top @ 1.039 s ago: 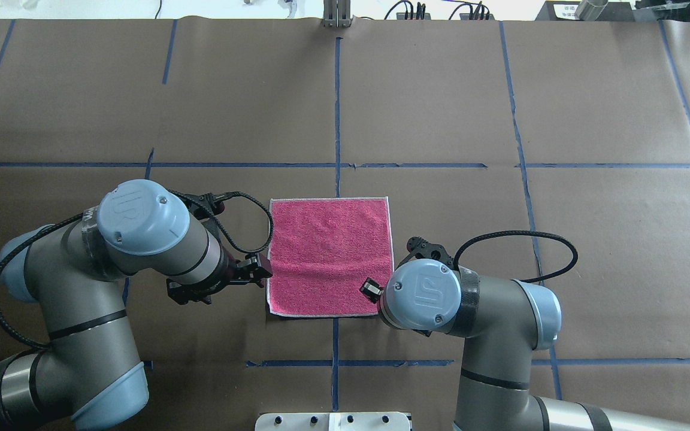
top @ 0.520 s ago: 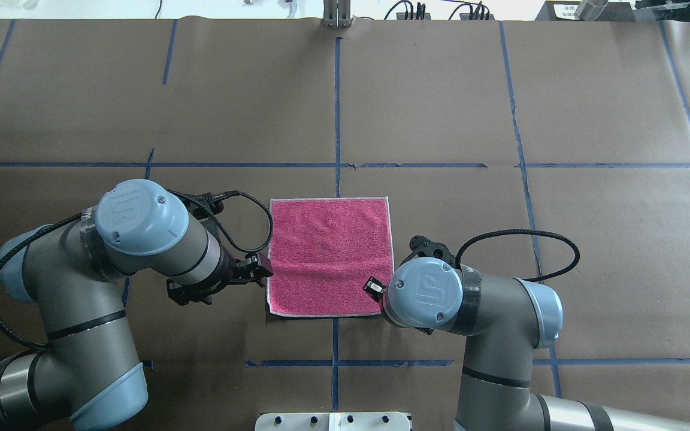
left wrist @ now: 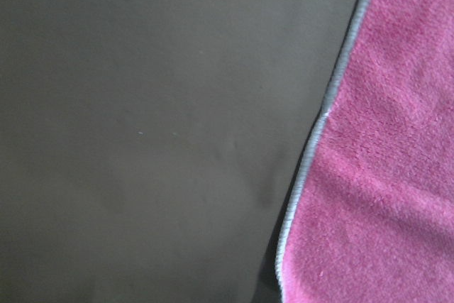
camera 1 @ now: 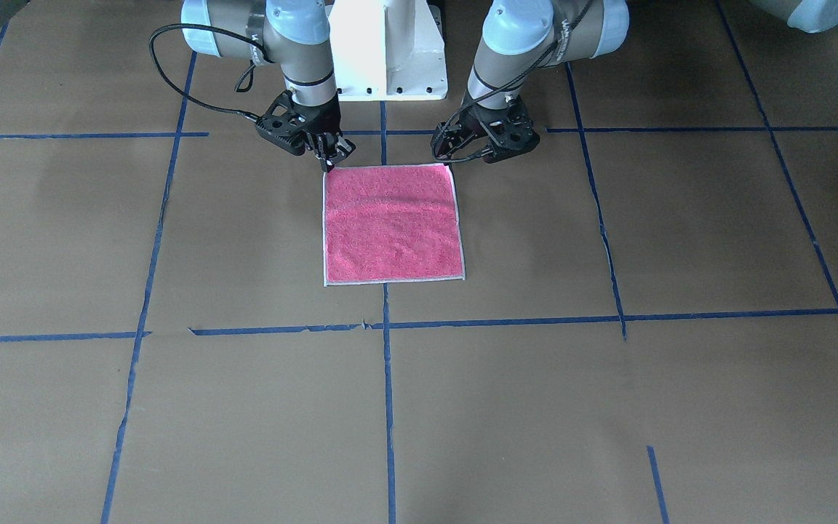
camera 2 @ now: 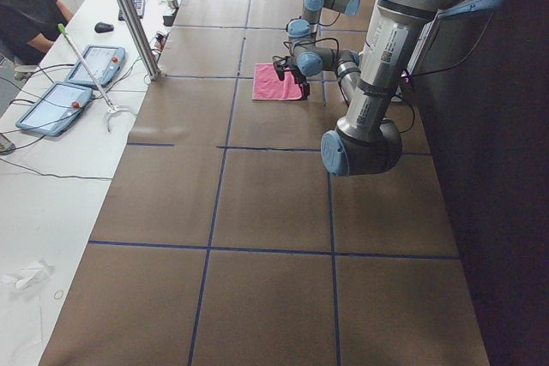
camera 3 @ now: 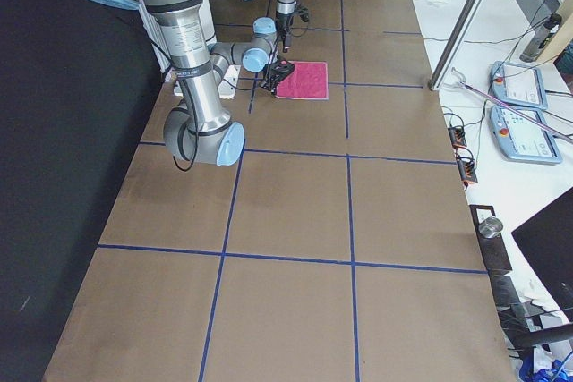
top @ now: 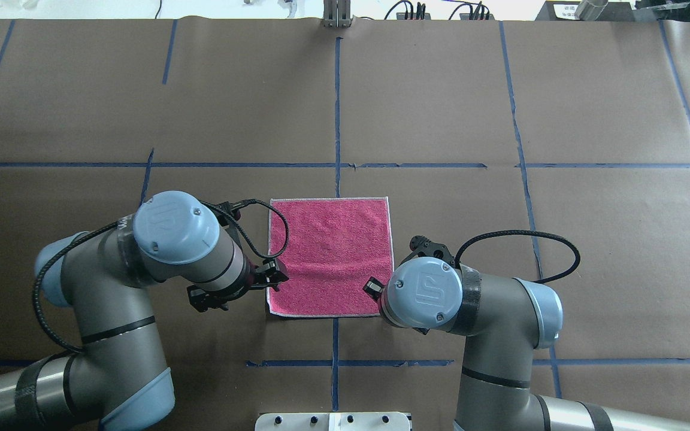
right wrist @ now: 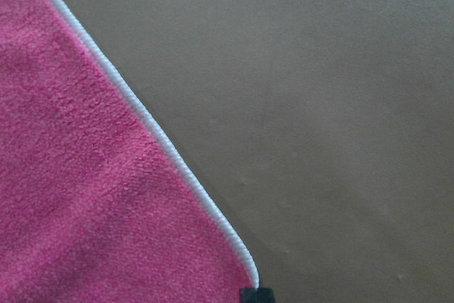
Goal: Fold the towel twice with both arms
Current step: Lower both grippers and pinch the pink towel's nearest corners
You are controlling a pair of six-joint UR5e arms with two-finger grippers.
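Note:
The towel [top: 330, 256] lies flat and unfolded on the table, pink face up, with a whitish border [camera 1: 391, 224]. My left gripper [top: 274, 278] is low at the towel's near left edge, close to the corner. The left wrist view shows only that edge [left wrist: 312, 147] and no fingers, but the gripper is open. My right gripper [top: 371, 288] is low at the towel's near right corner. Its fingers [camera 1: 328, 154] look pressed together into one point. A single black fingertip [right wrist: 255, 294] shows at the corner. Only my right gripper holds the towel.
The table is covered in brown paper [top: 441, 108] with blue tape lines [top: 337, 108]. The white pedestal base [camera 1: 388, 51] stands on the near side of the towel. Operators' tablets [camera 2: 64, 100] and a metal post [camera 2: 129, 15] are at the table's far side.
My left arm has moved a little to the right, and its gripper is still at the towel's near left edge. My right arm has barely moved. The towel has not moved.

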